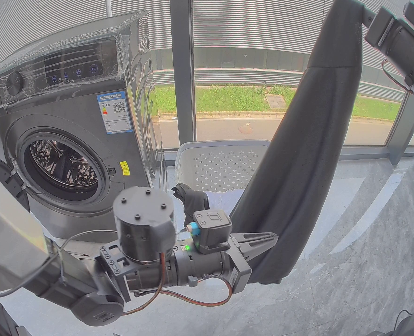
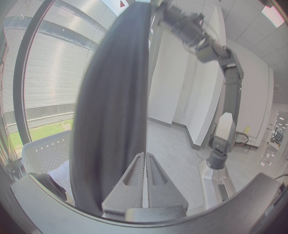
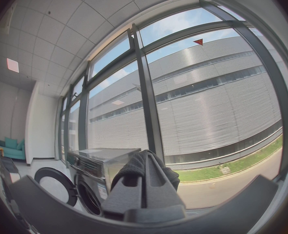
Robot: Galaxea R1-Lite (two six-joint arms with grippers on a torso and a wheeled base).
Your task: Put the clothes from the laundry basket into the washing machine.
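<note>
High on the right, your right gripper (image 3: 146, 156) pinches the long dark grey garment (image 1: 305, 145), which hangs over the white perforated laundry basket (image 1: 216, 162). Your left gripper (image 1: 267, 238) has its jaws closed and empty, low beside the cloth. Risk: the trailing end could snag the silver washing machine (image 1: 76, 113) on the swing left.

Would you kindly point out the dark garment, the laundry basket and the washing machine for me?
dark garment (image 1: 305, 155): head view, middle of the hanging cloth.
laundry basket (image 1: 225, 162): head view, its perforated back wall.
washing machine (image 1: 76, 107): head view, front panel above the open drum.
</note>
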